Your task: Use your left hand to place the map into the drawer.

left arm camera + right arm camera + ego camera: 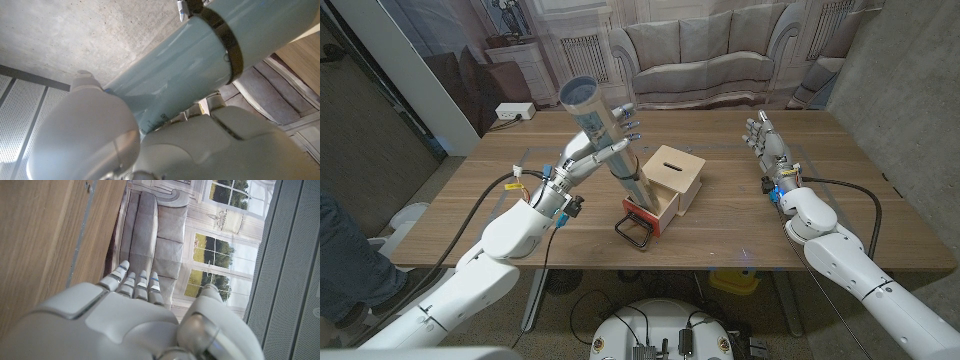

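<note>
Fingers (pixel 625 128) of left hand (pixel 603 150) wrap rolled map (pixel 605 135), tilted, lower end in open drawer (pixel 642 215) of wooden box (pixel 672 178). Right hand (pixel 765 140) empty, fingers straight, above table (pixel 820 130). L wrist: map (pixel 200 65) close up. R wrist: right hand (pixel 125 315) fingers together, holding nothing.

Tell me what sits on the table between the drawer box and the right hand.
Nothing. In the head view the wooden table is bare between the wooden drawer box and the right hand. The left hand holds the rolled map, its lower end in the open drawer.
</note>
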{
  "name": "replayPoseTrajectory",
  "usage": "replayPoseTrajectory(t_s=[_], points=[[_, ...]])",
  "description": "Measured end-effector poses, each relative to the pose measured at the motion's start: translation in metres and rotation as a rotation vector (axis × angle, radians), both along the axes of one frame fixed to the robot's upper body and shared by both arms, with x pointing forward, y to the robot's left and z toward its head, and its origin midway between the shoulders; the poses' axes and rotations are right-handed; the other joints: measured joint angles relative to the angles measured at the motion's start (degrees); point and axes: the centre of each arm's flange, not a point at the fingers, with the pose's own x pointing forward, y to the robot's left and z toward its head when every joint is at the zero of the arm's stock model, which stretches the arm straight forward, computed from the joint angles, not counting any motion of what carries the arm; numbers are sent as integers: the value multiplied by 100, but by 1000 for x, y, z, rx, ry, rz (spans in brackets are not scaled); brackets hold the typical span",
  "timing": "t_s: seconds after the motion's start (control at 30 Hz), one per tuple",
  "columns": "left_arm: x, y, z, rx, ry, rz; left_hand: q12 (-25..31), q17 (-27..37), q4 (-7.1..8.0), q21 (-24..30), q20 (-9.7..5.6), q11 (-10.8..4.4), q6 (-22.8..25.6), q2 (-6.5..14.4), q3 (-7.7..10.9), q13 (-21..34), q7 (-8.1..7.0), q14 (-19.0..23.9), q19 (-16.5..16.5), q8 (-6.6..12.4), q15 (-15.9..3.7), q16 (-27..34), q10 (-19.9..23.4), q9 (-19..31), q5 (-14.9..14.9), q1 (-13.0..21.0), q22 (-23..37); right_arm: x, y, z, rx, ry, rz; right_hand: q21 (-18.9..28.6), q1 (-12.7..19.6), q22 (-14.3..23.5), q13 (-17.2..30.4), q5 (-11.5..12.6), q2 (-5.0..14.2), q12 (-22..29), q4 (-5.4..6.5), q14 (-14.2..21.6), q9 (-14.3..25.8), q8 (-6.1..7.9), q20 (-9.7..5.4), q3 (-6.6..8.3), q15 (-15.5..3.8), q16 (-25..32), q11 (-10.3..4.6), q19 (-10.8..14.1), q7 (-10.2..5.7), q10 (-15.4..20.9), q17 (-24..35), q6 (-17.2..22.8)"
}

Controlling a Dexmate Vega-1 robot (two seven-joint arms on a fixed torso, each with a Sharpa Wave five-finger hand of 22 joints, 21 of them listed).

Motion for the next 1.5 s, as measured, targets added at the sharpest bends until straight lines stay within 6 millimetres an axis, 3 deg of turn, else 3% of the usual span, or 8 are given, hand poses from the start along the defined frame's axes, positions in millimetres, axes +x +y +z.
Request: replayPoseTrajectory(t_s=[0.77,1.5], points=[[-25,13,2,-7,-73,78,0,0,31,0,-10,38,-38,-37,-62,-27,3,-104,-50,0,45,0,-83,1,22,-97,-13,0,1,-1,3,3,-3,0,0,0,0,0,0,0,0,0,0,0,0,0,0,0,0,0,0,0,0,0],[-53,24,30,5,-173,178,22,0,54,28,-20,70,-89,-43,-85,-26,-8,-106,-123,-1,43,0,-113,1,44,-137,-12,-5,-3,-3,4,-2,-8,0,0,0,0,0,0,0,-24,0,0,0,0,-25,0,0,0,0,0,0,0,0]])
